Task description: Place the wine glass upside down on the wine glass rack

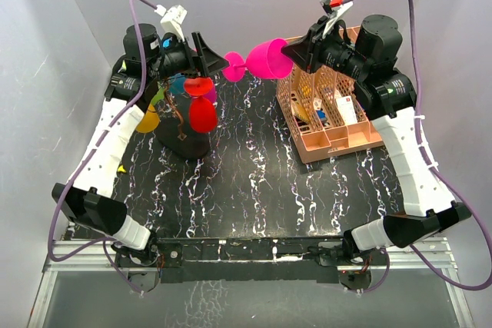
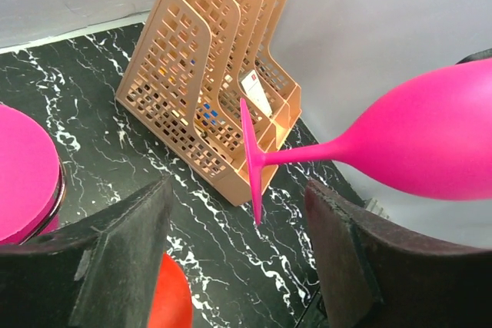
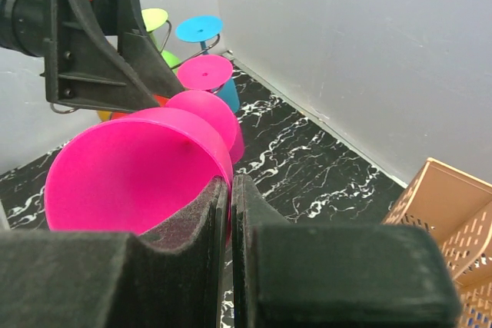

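Right of the small wine glass rack (image 1: 192,147) (round black disc base, thin post, curled dark wire arms), above the back of the black, white-veined desk (image 1: 254,182), we note the bright pink opaque wine glass (image 1: 265,59). It lies on its side in the air, touching neither rack nor desk. Its round foot points toward the rack and its bowl points away from it.

Right gripper (image 1: 290,50): on the far side of the glass from the rack. The right wrist view shows the jaws nearly together on the rim of the bowl (image 3: 131,174), one finger inside and one outside. This gripper (image 3: 231,190) carries the glass.

Left gripper (image 1: 217,57): level with the rack's top, just right of it. Jaws stand wide. In the left wrist view the thin pink foot (image 2: 250,159) sits edge-on in line with the gap (image 2: 238,190), just ahead of the padded fingers (image 2: 146,228). We cannot tell whether either finger touches it.

Rack load: several coloured glasses hang upside down from the wire arms. We see a red one (image 1: 202,115) on the side nearest the pink glass, a blue one (image 1: 178,86) and an orange one (image 1: 148,120). From the right wrist, lime (image 3: 154,17), blue (image 3: 198,28) and pink (image 3: 205,72) feet show as flat discs on top.

Peach slotted plastic desk organizer (image 1: 330,124): stands on the desk well right of the rack, small items in its front compartments.
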### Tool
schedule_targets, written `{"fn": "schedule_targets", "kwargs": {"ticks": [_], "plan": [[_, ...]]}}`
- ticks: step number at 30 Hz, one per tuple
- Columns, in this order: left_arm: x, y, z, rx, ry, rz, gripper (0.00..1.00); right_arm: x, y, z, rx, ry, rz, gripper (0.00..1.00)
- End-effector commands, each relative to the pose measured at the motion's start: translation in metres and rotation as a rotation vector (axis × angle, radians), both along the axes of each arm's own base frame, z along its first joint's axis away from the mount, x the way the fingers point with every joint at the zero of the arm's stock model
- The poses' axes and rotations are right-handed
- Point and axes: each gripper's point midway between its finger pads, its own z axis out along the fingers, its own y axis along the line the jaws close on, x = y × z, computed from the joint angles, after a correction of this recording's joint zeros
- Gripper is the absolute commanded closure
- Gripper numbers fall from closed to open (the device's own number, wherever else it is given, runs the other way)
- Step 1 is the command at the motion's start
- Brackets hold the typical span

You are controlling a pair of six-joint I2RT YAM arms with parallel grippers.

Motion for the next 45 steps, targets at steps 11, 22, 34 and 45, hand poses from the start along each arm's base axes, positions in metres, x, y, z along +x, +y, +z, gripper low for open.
{"fn": "schedule_targets", "kwargs": {"ticks": [11,22,34,45], "plan": [[-0.028,-0.011,0.017,-0.103,0.036,-0.088,0.6,-0.019,0.005,0.041,0.063,-0.108,0.071,0.92],[-0.03,-0.012,0.014,-0.109,0.052,-0.101,0.84,-0.018,0.008,0.037,0.061,-0.102,0.081,0.92],[-0.035,0.002,0.031,-0.074,-0.023,-0.046,1.0,-0.018,-0.001,0.022,0.001,-0.128,0.046,0.64],[-0.033,0.032,0.052,0.022,-0.142,0.054,1.0,-0.034,-0.023,0.02,-0.103,-0.186,0.012,0.27]]}}
